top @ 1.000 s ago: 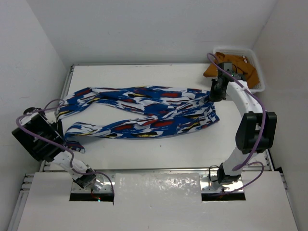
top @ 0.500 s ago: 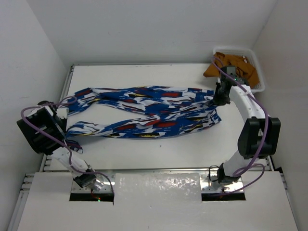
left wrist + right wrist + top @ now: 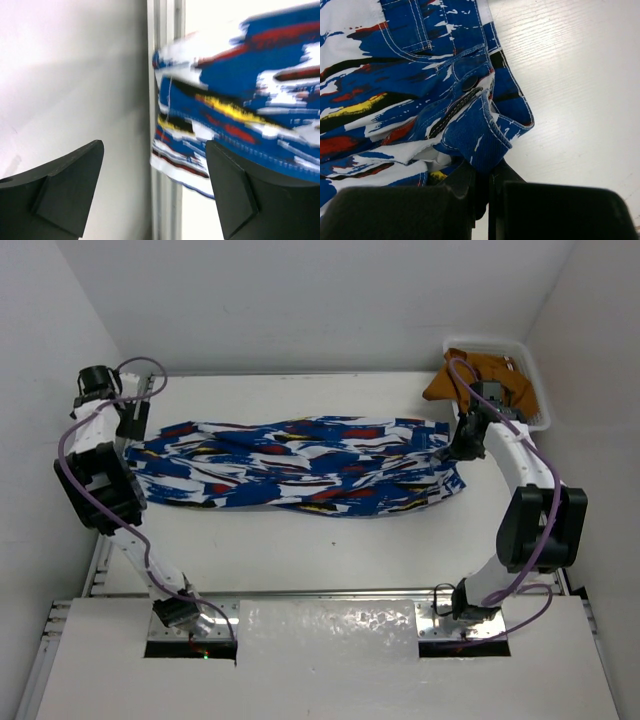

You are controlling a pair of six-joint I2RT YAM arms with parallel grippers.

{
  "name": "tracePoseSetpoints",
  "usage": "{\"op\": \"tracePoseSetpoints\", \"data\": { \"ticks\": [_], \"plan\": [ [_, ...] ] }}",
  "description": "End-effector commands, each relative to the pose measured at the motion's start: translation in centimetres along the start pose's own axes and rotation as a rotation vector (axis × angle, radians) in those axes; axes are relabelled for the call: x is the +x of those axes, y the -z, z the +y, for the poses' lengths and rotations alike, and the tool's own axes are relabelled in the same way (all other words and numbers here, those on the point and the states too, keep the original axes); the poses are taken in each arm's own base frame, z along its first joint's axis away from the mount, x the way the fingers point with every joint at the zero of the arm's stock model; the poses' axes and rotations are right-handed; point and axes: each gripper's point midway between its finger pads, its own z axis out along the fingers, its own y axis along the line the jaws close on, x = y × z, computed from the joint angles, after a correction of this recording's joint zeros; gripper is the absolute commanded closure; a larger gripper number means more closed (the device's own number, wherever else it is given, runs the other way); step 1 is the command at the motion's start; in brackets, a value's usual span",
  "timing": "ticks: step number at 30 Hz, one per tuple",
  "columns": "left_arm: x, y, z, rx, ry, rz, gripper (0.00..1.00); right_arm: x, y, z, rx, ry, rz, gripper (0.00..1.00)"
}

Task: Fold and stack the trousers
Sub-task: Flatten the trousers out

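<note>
Across the middle of the table, from 9 o'clock to 3 o'clock, you have one pair of trousers stretched out in a long, rumpled band. The waistband is at the 3 o'clock end and the leg ends are at the 9 o'clock end.

The leg hems reach the table's left edge. In the left wrist view, the cloth lies right at the metal rail that borders the table, with the side wall just beyond it. That view is blurred. Your left gripper sits at that edge, and its fingers are spread wide and clamp nothing.

Your right gripper is at the 3 o'clock end. In the right wrist view it is pinched closed on a fold of the waistband, beside the button. Bare tabletop runs off to the right of the cloth there.

For room to move, a wide strip of bare tabletop lies toward 6 o'clock, between the trousers and the arm bases. A narrower strip lies toward 12 o'clock, up to the back wall. Walls close in the table at 9, 12 and 3 o'clock.

At about 2 o'clock, in the far right corner, stands one white basket. It holds one orange-brown garment, near the right arm.
</note>
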Motion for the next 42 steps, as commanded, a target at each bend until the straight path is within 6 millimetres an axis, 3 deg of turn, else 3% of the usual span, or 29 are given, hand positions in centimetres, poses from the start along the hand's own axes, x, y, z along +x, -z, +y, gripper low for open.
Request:
{"op": "tracePoseSetpoints", "data": {
  "ticks": [1,3,4,5,7,9,12,14,15,16,19,22,24,29,33,34,35,36,40,42],
  "plan": [
    [4.9,2.3,1.6,0.011,0.137,0.087,0.19,-1.9,1.6,1.1,-0.064,-0.019,-0.098,1.00],
    [6.5,3.2,2.4,0.004,0.200,0.090,0.18,-1.6,1.6,0.9,-0.057,-0.016,-0.099,1.00],
    [8.8,2.9,2.7,0.011,0.265,0.125,0.18,-1.6,1.6,0.8,-0.056,-0.014,-0.101,1.00],
    [9.8,2.8,2.7,0.015,0.293,0.141,0.18,-1.5,1.6,0.7,-0.056,-0.012,-0.097,1.00],
    [12.2,1.9,2.5,0.016,0.357,0.193,0.18,-1.4,1.5,0.7,-0.054,-0.011,-0.093,1.00],
    [13.4,0.8,1.8,0.031,0.383,0.227,0.18,-1.4,1.4,0.7,-0.052,-0.007,-0.091,1.00],
    [13.4,-1.2,1.2,0.054,0.423,0.239,0.18,-1.6,1.4,0.7,-0.050,-0.003,-0.093,1.00],
    [12.2,-1.9,2.1,0.049,0.451,0.225,0.18,-1.7,1.6,0.7,-0.051,-0.003,-0.096,1.00],
    [12.7,-2.8,1.4,0.082,0.456,0.257,0.18,-1.6,1.6,0.7,-0.051,-0.003,-0.094,1.00],
    [11.6,-3.0,1.5,0.110,0.455,0.226,0.17,-1.7,1.7,0.7,-0.051,-0.002,-0.097,1.00],
    [9.7,-3.7,-1.0,0.258,0.473,0.154,0.09,-1.2,1.8,0.3,-0.038,0.004,-0.095,1.00],
    [10.1,-4.6,-2.6,0.312,0.495,0.173,0.08,-1.0,2.0,0.1,-0.028,0.008,-0.096,1.00],
    [11.5,-5.2,-4.2,0.351,0.503,0.219,0.11,-1.0,2.1,-0.4,-0.009,0.011,-0.097,1.00],
    [14.5,-4.6,-7.6,0.438,0.492,0.298,0.30,-1.7,2.5,-1.8,0.059,0.017,-0.096,1.00],
    [17.2,-3.5,-8.9,0.437,0.453,0.361,0.61,-2.2,2.7,-1.8,0.056,0.007,-0.107,1.00],
    [17.3,-3.1,-8.7,0.428,0.445,0.358,0.81,-2.2,2.6,-1.8,0.059,0.006,-0.105,1.00],
    [18.2,-2.9,-9.0,0.425,0.438,0.375,0.93,-2.2,2.7,-1.8,0.060,0.004,-0.104,1.00],
    [18.7,-2.7,-8.8,0.406,0.429,0.386,0.98,-2.1,2.6,-1.9,0.063,0.002,-0.101,1.00],
    [19.2,-1.5,-7.7,0.345,0.370,0.382,1.00,-2.2,2.3,-1.7,0.047,-0.011,-0.100,1.00],
    [18.6,-0.9,-6.4,0.311,0.339,0.373,1.00,-3.8,2.7,-1.2,0.034,-0.014,-0.126,1.00]
  ]
}}
